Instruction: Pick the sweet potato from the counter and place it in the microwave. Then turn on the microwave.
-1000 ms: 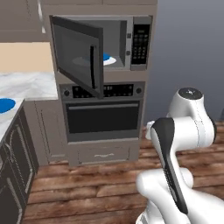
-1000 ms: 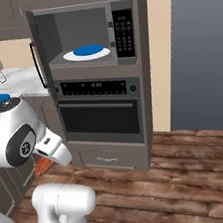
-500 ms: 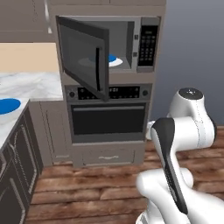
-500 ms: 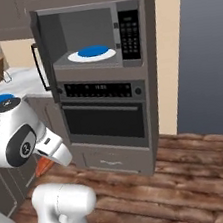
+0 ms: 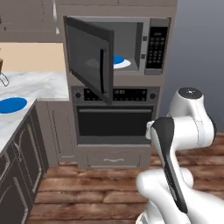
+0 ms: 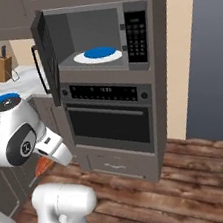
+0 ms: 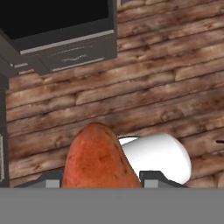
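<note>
The sweet potato [image 7: 96, 159], a reddish-orange lump, sits between the fingers of my gripper [image 7: 100, 183], which is shut on it. From the right base view the sweet potato [image 6: 42, 166] shows as an orange tip under the hand, held low above the wooden floor, left of the oven. The microwave [image 6: 97, 35] stands open, its door [image 5: 89, 57] swung out to the left. Inside, a blue plate [image 6: 99, 52] lies on the white turntable [image 6: 83, 59]. The keypad [image 5: 156, 43] is on the microwave's right. The marble counter [image 5: 39, 85] runs along the left.
An oven [image 5: 116, 120] with a dark window sits under the microwave, with a drawer [image 6: 118, 160] below it. A second blue plate [image 5: 12, 105] lies on the counter, and a knife block [image 6: 3, 69] stands at the back left. Wooden floor [image 7: 144, 87] lies beneath the hand.
The whole picture has shifted: the base has driven, and the microwave and oven now stand nearer and more central. The arm keeps its pose and its hold on the sweet potato.
</note>
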You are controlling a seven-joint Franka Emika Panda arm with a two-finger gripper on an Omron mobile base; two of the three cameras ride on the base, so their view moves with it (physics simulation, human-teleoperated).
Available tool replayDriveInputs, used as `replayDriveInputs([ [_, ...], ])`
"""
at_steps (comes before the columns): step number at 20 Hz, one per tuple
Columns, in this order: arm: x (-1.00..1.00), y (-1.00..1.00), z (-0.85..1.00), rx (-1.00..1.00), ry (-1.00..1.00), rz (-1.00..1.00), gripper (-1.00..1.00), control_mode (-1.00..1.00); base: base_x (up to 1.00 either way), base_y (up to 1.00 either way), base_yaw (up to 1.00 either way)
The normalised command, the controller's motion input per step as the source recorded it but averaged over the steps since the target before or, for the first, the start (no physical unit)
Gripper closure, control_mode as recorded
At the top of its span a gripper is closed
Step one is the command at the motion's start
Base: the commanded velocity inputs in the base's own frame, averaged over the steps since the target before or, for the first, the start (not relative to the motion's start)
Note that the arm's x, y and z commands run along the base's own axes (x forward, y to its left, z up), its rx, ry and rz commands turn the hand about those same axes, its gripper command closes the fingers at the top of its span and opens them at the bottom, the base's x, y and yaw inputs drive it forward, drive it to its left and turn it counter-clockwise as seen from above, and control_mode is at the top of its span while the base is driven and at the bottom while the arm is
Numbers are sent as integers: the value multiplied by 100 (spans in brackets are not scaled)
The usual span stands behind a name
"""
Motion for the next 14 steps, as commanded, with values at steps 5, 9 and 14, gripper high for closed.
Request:
replayDriveInputs([
  [5,0,0,0,0,0,0,100,100,4,-43,18],
  [9,0,0,0,0,0,0,100,100,0,-52,4],
  [14,0,0,0,0,0,0,100,100,6,-50,0],
])
